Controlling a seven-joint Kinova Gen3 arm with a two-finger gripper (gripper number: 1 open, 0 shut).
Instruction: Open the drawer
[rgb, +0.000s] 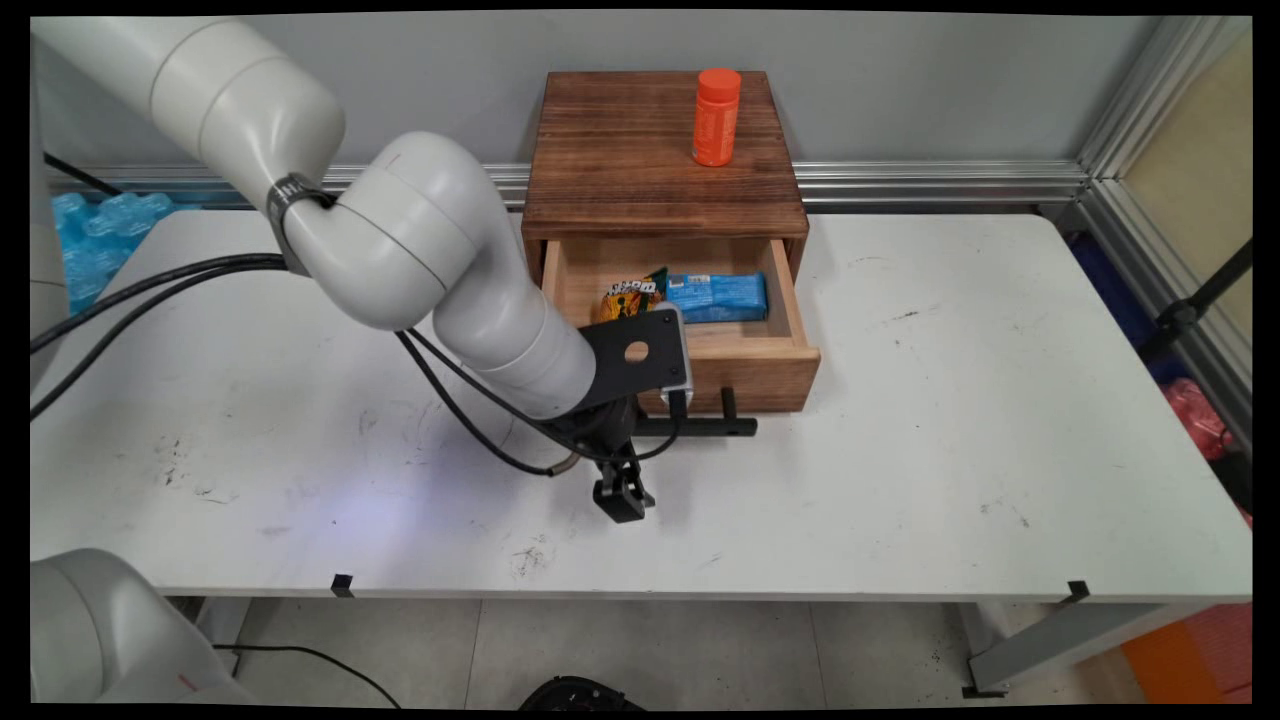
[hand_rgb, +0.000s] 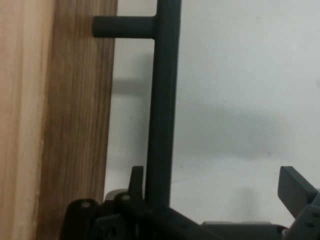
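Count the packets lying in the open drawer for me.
2. An orange-yellow snack packet at the drawer's left, partly behind the arm's black bracket, and a blue packet just right of it. The arm may hide more.

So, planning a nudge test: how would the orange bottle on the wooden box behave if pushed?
The bottle stands upright, tall and narrow, so it would probably tip. Being round, it would likely then roll off the box. It looks like light plastic.

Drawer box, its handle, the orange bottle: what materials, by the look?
Box: wood, dark-stained, grain visible; drawer inside paler, unstained.
Handle: matte black bar, probably painted metal; can't confirm.
Bottle: glossy orange, likely plastic.
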